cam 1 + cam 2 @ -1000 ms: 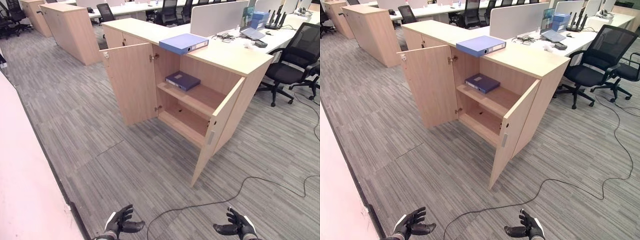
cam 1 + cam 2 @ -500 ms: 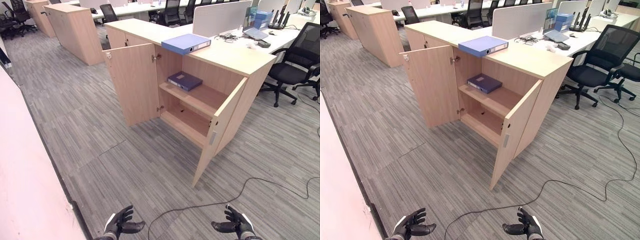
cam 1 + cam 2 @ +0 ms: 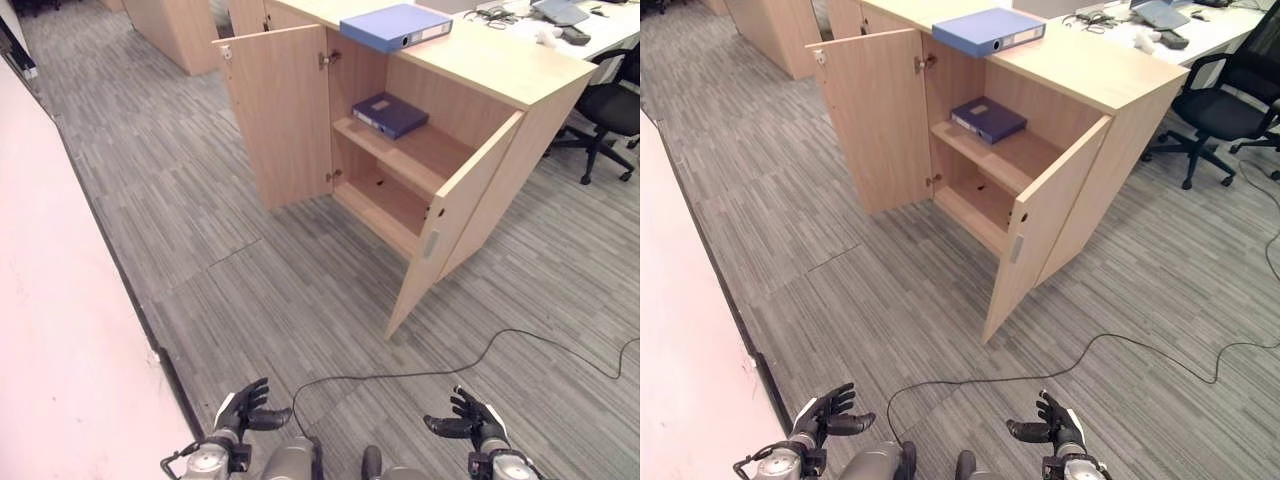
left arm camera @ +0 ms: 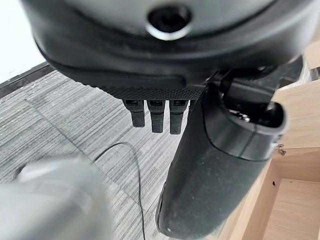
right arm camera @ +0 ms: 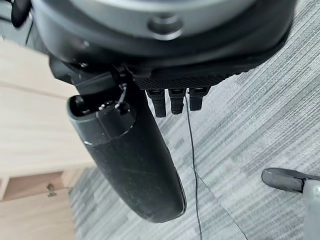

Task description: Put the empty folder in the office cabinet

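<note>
Still well short of the office cabinet (image 3: 470, 130), with both doors standing open. Light blue folder (image 3: 395, 26) lying flat on the cabinet top, near its front edge above the open compartment; darker blue folder (image 3: 390, 114) already on the upper shelf. Best to close in squarely between the doors, keep clear of the right door's (image 3: 455, 225) outer edge, then take the top folder from both sides. Left hand (image 3: 243, 410) and right hand (image 3: 468, 424) low over the carpet, fingers spread and relaxed, holding and touching nothing.
</note>
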